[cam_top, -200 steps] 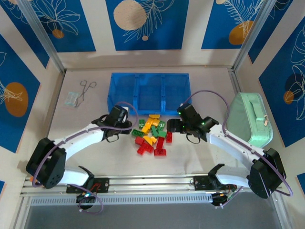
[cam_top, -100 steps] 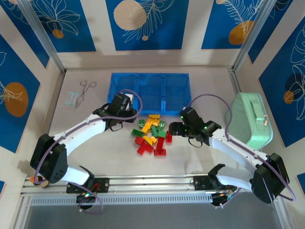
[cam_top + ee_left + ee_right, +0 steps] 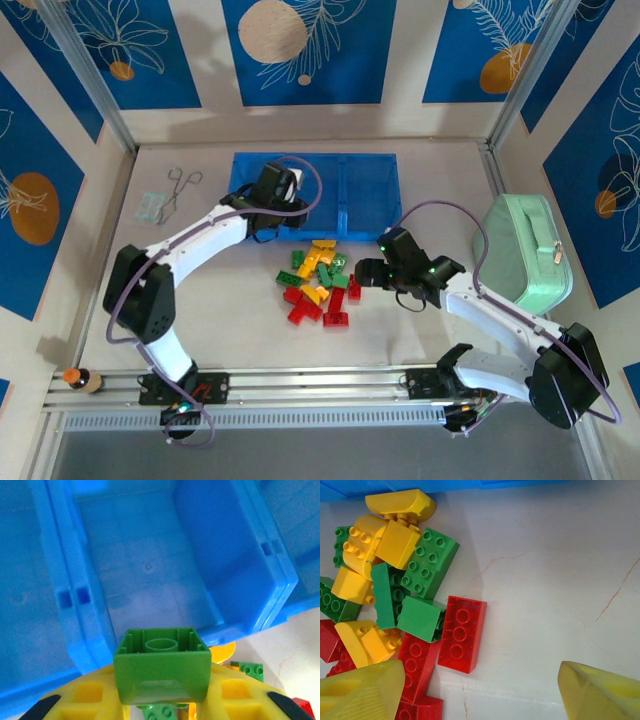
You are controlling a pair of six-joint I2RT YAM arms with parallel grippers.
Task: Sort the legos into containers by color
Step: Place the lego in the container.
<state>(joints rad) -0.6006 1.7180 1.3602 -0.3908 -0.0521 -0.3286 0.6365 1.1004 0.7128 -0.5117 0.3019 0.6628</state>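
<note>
A pile of red, green and yellow legos (image 3: 320,285) lies on the table just in front of the blue three-compartment tray (image 3: 370,190). My left gripper (image 3: 290,195) is shut on a green brick (image 3: 162,665), underside up. It hangs over the tray's near wall, by the divider between the left and middle compartments (image 3: 150,580). My right gripper (image 3: 360,270) stands open at the pile's right edge, low over the table. In the right wrist view a red brick (image 3: 462,632) lies just ahead of the right gripper (image 3: 480,695), touched by neither finger.
A mint-green zippered case (image 3: 525,250) sits at the right wall. Forceps (image 3: 180,185) and a small plastic packet (image 3: 152,207) lie at the back left. A small bottle (image 3: 80,378) stands by the left arm's base rail.
My left arm has swung from beside the pile up and back to the tray, carrying the green brick. The right gripper has barely moved.
</note>
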